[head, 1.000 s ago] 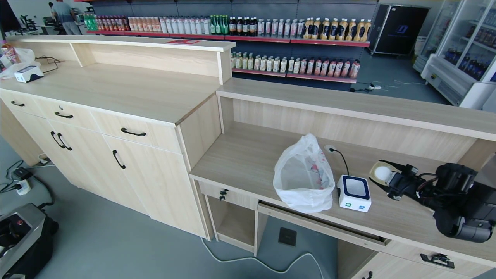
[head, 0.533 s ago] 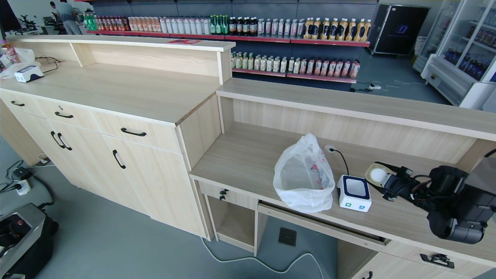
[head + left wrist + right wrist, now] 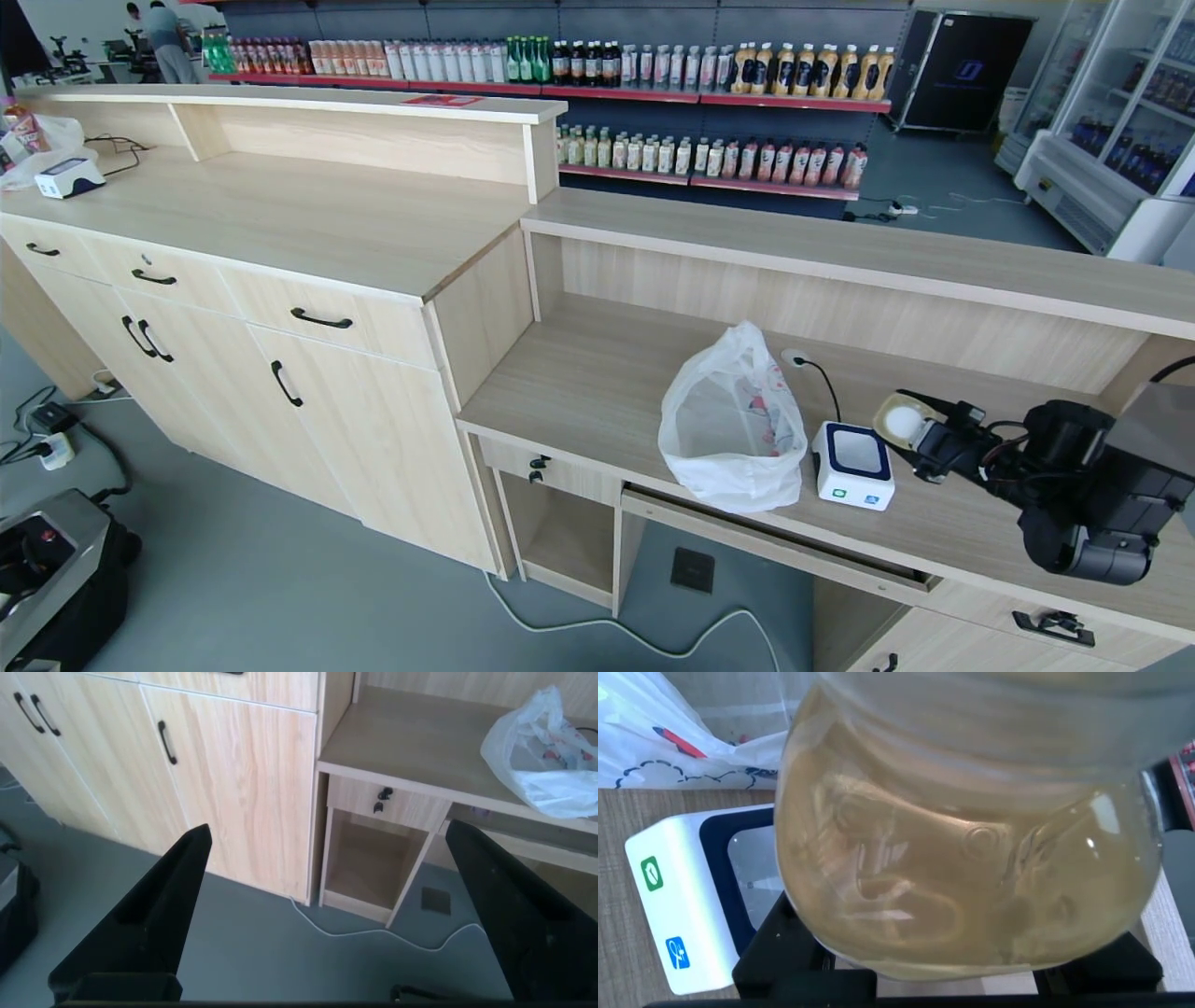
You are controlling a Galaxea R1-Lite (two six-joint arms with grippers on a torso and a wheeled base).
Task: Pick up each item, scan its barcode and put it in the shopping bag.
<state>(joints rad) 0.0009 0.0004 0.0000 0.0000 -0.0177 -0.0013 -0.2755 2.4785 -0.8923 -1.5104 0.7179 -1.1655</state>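
My right gripper is shut on a bottle of pale tan liquid with a white cap, held on its side well above the desk. The cap end points at the white barcode scanner, a short gap to its right. In the right wrist view the bottle looms over the scanner, with the bag beyond it. The white plastic shopping bag stands open left of the scanner. My left gripper hangs open over the floor, well short of the bag.
A black cable runs from the scanner to a hole in the desk. A raised ledge walls the desk's back. A taller counter stands to the left, with another scanner at its far end.
My right arm has carried the bottle leftward along the desk, bringing its cap end closer to the scanner. The bag and scanner have not moved.
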